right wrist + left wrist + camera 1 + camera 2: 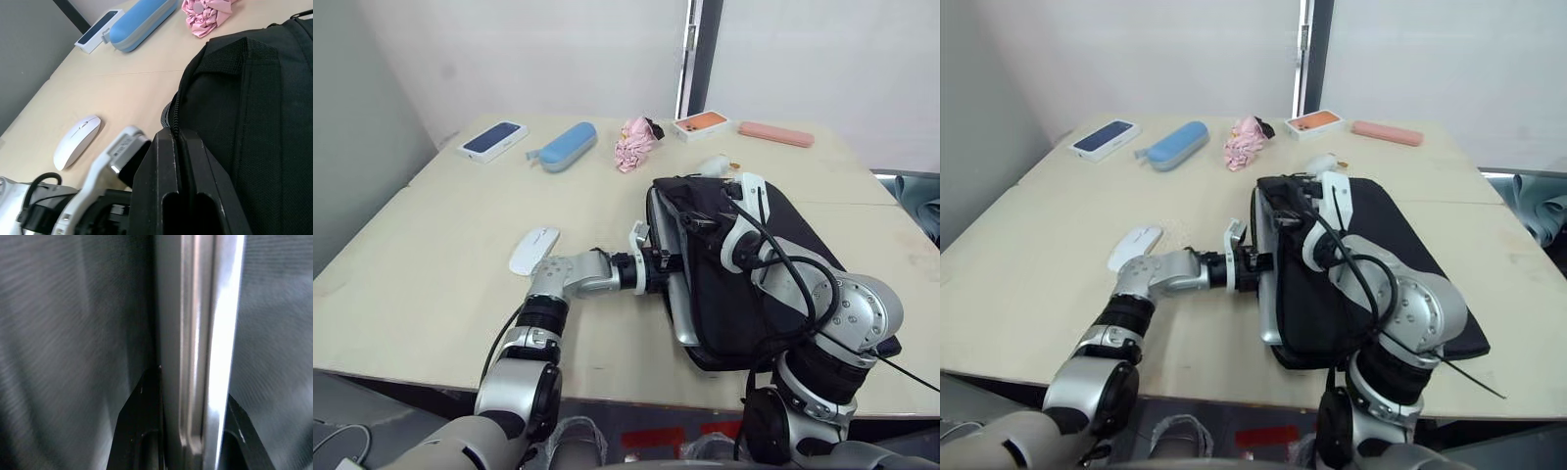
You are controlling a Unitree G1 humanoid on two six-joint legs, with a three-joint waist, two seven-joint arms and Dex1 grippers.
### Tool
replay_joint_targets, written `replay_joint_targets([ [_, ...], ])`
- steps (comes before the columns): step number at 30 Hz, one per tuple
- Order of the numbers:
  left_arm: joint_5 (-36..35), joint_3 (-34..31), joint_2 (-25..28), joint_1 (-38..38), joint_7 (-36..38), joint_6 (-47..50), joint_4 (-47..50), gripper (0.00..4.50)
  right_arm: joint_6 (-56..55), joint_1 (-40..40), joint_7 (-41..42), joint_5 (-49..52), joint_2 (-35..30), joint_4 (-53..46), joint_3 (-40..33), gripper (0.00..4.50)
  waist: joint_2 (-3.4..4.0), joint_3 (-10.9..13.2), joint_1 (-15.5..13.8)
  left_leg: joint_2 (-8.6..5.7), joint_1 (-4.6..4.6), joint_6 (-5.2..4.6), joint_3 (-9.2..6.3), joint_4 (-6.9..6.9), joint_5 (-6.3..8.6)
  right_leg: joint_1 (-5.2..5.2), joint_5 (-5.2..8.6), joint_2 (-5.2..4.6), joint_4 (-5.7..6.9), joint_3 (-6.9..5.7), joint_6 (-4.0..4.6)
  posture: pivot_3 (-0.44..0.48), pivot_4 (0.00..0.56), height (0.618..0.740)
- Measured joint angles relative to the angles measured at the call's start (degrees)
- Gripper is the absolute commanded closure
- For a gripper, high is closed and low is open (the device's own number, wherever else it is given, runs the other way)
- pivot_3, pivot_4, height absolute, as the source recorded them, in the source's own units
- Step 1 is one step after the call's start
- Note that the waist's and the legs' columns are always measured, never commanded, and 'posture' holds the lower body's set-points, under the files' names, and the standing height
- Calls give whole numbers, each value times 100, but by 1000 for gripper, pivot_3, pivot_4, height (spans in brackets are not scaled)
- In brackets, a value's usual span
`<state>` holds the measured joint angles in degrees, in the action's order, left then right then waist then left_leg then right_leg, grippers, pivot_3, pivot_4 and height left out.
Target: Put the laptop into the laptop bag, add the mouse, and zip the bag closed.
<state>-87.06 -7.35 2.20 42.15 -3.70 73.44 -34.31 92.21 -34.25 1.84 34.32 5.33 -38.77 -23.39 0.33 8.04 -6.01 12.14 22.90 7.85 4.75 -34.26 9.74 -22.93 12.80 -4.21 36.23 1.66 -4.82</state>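
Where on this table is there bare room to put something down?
Bare wood spans the left half, between the mouse and the far row: phone box, blue case. Right of the laptop bag is bare too. Crowded: the bag's left edge, with the laptop and left gripper.

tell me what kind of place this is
Probably a lab or test room, not a home: a bare pale wooden table against plain white walls, with loose test items laid out, a boxed phone, blue case, white mouse and black laptop bag.
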Motion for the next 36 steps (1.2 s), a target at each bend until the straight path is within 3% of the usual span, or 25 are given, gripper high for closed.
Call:
replay_joint_targets([
  [8,840,-301,-444,227,418,-257,-329,4121,0,-6,-128,18,71,-2,-3,4489,1,-1,-14,-1,-1,0,0,-2,-1,1,-1,-2,2,0,-1,0,150,740],
  [18,1873,-411,-614,341,1073,-443,-376,4121,0,-6,-186,22,64,-1,-19,4489,3,-2,-13,-1,-3,2,0,-1,-3,1,-2,-3,5,1,-1,0,150,740],
  [20,1986,-455,-628,345,1141,-413,-374,3176,0,-6,-186,32,47,-1,-19,4500,3,-2,-13,-1,-4,3,0,-1,-3,1,-2,-3,6,1,-1,0,150,740],
  [27,2180,-720,-656,408,1227,-196,-365,793,0,-7,-184,154,-57,-1,-28,4500,4,-2,-12,-2,-3,3,0,2,-4,1,-3,-2,3,0,0,0,150,740],
  [33,2099,-1001,-258,474,1095,666,-29,793,0,-17,-67,430,-298,-2,-72,4500,5,-2,12,0,-4,5,0,6,-4,0,-3,0,4,0,0,0,150,740],
  [36,1943,-1174,242,536,1077,1294,306,793,0,-16,-44,547,-470,-1,-132,4500,6,-2,-6,-1,-4,6,-1,5,-5,0,-3,0,4,-1,0,0,150,740],
])
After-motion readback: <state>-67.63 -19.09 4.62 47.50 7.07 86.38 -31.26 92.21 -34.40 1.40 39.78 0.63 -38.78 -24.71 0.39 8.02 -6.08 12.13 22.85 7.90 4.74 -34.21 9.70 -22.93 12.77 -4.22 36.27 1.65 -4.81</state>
